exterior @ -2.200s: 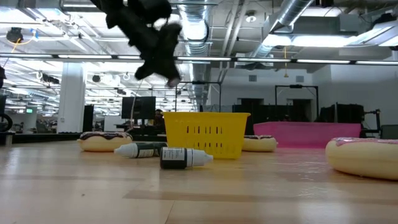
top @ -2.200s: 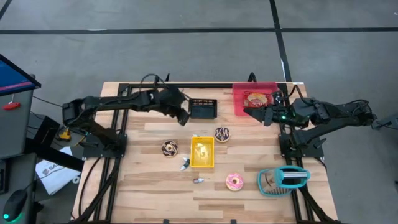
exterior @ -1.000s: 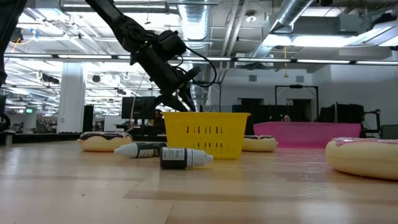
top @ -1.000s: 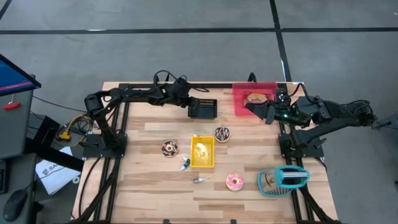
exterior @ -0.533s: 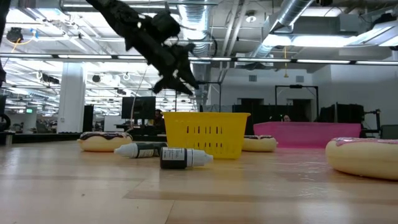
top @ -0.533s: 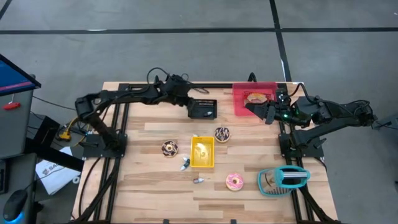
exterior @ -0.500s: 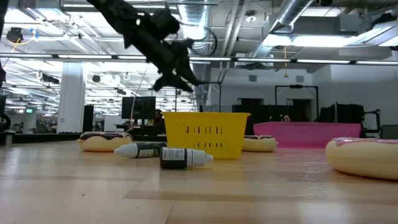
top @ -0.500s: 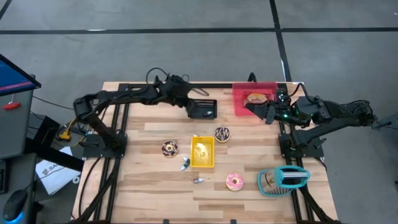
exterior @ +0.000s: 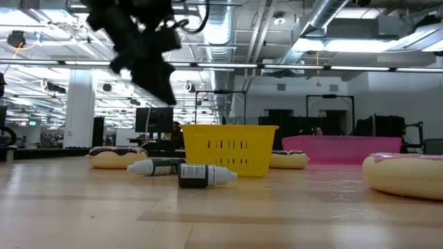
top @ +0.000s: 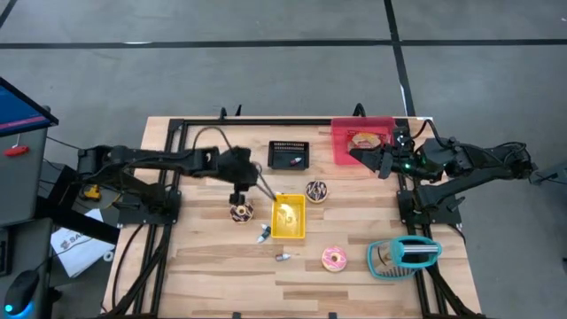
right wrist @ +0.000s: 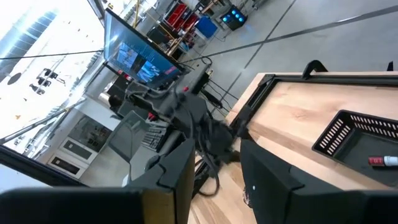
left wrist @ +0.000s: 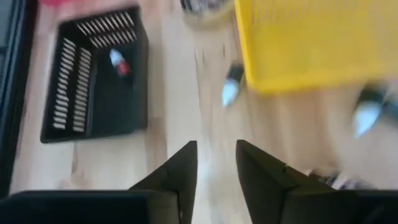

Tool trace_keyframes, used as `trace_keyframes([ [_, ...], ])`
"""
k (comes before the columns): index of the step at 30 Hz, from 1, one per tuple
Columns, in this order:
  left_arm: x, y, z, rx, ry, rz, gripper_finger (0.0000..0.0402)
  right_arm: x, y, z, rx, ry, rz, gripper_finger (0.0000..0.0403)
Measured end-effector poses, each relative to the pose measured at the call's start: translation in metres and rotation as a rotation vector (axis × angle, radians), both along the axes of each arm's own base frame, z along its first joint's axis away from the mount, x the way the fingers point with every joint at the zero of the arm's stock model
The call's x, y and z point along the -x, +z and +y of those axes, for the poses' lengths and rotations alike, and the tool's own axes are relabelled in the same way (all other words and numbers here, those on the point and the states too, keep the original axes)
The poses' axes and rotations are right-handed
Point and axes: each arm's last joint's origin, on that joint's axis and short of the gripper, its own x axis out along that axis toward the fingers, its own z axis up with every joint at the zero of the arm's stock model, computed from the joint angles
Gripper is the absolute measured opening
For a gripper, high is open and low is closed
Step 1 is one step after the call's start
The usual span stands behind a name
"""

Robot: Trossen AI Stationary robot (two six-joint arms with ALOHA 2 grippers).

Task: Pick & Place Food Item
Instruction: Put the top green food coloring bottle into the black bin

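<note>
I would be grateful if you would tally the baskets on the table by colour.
Black basket: 1
Yellow basket: 1
Pink basket: 1
Total: 3

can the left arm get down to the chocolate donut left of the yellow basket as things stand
Probably yes. The left gripper hangs just above and behind the chocolate donut, jaws slightly apart and holding nothing. Nothing lies over the donut; the yellow basket and small bottle sit off to its side.
</note>
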Motion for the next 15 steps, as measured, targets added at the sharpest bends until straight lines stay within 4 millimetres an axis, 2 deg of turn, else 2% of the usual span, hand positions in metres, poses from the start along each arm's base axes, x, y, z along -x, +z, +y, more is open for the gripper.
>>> trace_keyframes([
  [4, -0.001, -0.021, 0.002, -0.064, -0.032, -0.039, 0.0137, 0.000, 0.000, 0.000, -0.001, -0.001, 0.000, 0.0122],
  [9, -0.008, -0.043, 0.002, -0.038, -0.083, -0.032, 0.0160, 0.000, -0.001, 0.000, 0.000, -0.002, 0.011, 0.0122],
  [15, -0.020, -0.060, 0.000, -0.019, -0.183, -0.037, 0.0160, 0.000, -0.001, 0.000, -0.007, -0.002, 0.011, 0.0122],
])
